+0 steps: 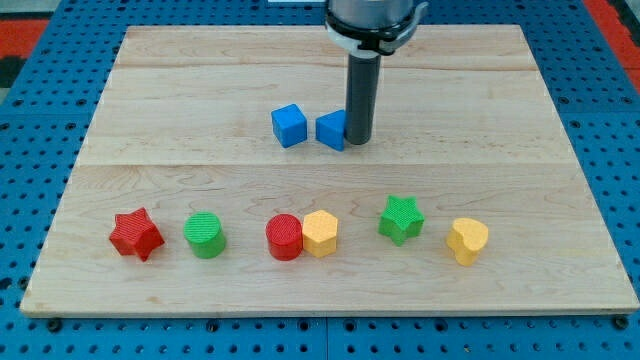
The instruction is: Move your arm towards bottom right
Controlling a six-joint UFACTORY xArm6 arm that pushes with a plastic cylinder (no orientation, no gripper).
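Note:
My tip (358, 141) stands near the board's upper middle, touching the right side of a blue block (331, 130). A blue cube (289, 125) sits just left of that block. Along the lower part of the board lie, from the view's left, a red star (135, 234), a green cylinder (205, 235), a red cylinder (285, 237) touching a yellow hexagonal block (321, 233), a green star (401, 219) and a yellow heart-shaped block (467, 240).
The wooden board (500, 120) lies on a blue perforated table (30, 120). The arm's body (372, 20) hangs over the board's top edge.

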